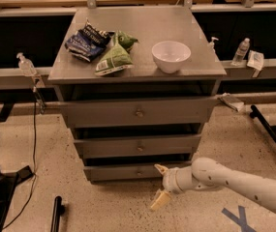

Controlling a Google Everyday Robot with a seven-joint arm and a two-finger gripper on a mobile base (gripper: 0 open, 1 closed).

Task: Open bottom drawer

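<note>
We see a big grey cabinet [142,23] with 3 drawers, one under the other. Our long white arm [244,182] comes in low from the right. The bottom drawer [113,172] sits down by the floor, under the 2 other drawers, and it looks shut to us.

On top of the cabinet lie a white bowl [171,55], a blue snack bag [85,41] and a green snack bag [114,58].

The gripper [160,185] is at the end of the arm, in front of the right part of the bottom drawer. Its 2 fingers are spread wide apart and have hold of nothing. The little round knob [138,171] is just left of the gripper, not between the fingers.

So we think nothing is done yet. We have to get the fingers round the knob, close them, and pull the drawer out.
</note>
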